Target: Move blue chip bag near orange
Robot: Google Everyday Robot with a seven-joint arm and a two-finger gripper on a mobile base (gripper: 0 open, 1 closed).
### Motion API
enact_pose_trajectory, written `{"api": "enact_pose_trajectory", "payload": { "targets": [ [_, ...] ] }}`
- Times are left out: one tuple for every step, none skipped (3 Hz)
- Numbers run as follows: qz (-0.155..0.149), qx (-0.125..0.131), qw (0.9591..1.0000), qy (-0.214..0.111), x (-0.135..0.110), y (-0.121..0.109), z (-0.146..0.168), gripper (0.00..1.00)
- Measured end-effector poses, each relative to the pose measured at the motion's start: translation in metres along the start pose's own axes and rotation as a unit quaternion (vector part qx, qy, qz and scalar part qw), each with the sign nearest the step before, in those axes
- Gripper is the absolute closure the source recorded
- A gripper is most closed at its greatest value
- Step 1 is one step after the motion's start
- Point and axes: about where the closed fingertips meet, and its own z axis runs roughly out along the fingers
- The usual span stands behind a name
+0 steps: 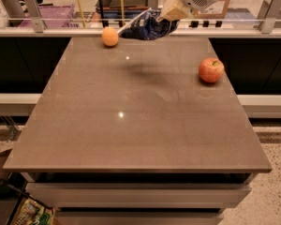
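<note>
The blue chip bag (147,26) is a crumpled dark blue foil bag with a white edge. It hangs in the air above the table's far edge, held by my gripper (171,14), which is shut on the bag's right end. The orange (110,36) sits on the table at the far left, just left of the bag's white tip. The bag's shadow falls on the table below it.
A red-and-yellow apple (211,70) sits near the right edge of the brown table (131,125). A metal rail with posts (33,13) runs behind the table's far edge. Bins and clutter stand beyond it.
</note>
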Motion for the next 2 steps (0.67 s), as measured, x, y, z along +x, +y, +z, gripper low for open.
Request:
{"api": "enact_pose_trajectory", "payload": {
  "targets": [
    [0.007,0.009,0.9999,0.003,0.012,-0.024,0.030,1.00],
    [0.010,0.009,0.9999,0.005,0.017,-0.031,0.059,1.00]
  ]
}}
